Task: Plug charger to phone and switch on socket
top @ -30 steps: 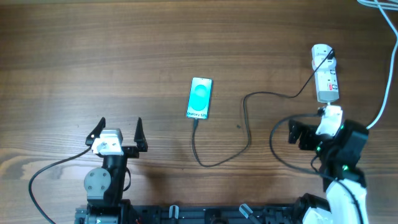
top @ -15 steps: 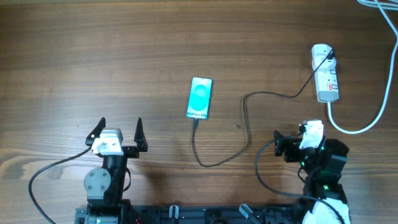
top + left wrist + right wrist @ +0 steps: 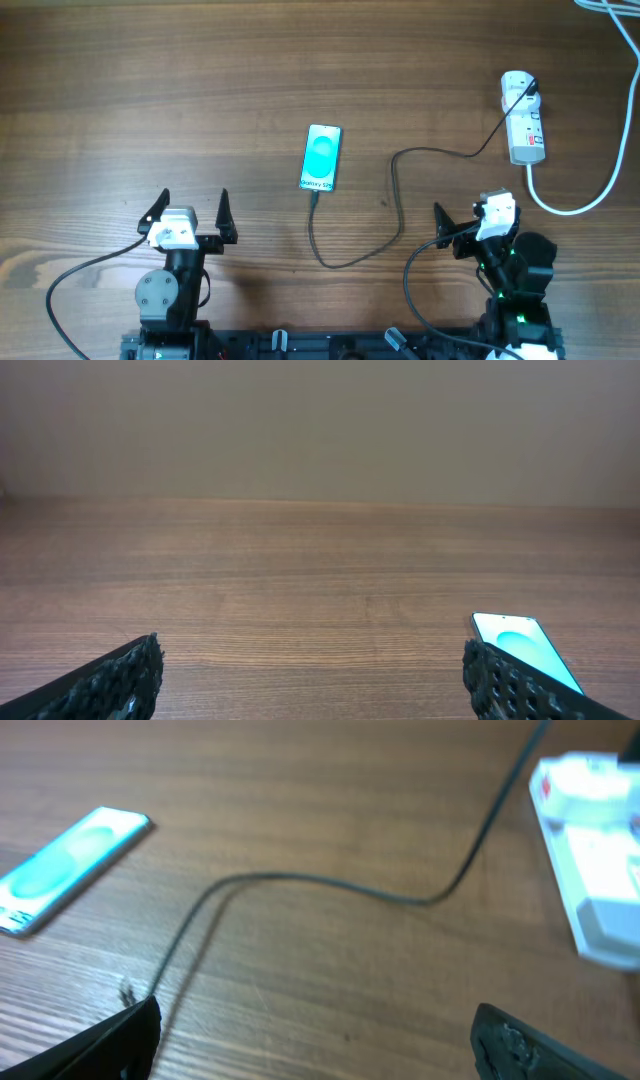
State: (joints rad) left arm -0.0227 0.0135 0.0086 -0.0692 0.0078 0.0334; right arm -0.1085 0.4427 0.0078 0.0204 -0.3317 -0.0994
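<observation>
Overhead, the phone (image 3: 322,157), a small flat rectangle with a glowing teal-blue screen and a strip of dark text at its lower edge, lies face up near the middle of the brown wood-grain table (image 3: 150,80), tilted slightly off square. The charger (image 3: 397,200), a long thin black cable, meets the phone's lower edge, loops toward the robot, climbs back up to the phone's right and runs across to the far end of the socket (image 3: 523,130). The socket is a short white oblong plastic power strip with small red markings, lying well apart from the phone near the table's right edge. A thicker white cord (image 3: 600,190) curves away from its near end and up toward the far right corner.

The left gripper (image 3: 190,215) sits at the near left, well apart from the phone, its two black fingers spread wide and holding nothing. The right gripper (image 3: 472,222) sits at the near right, just beside the cable's loop and short of the socket, its jaws likewise wide apart and empty.

Left wrist view: knobbly, ribbed black fingertips (image 3: 110,685) frame smooth plank grain, with the phone's lit screen just above the right-hand one.

Right wrist view: the picture is soft, showing the phone at left, the cable snaking across the grain and the socket a white blur at right.
</observation>
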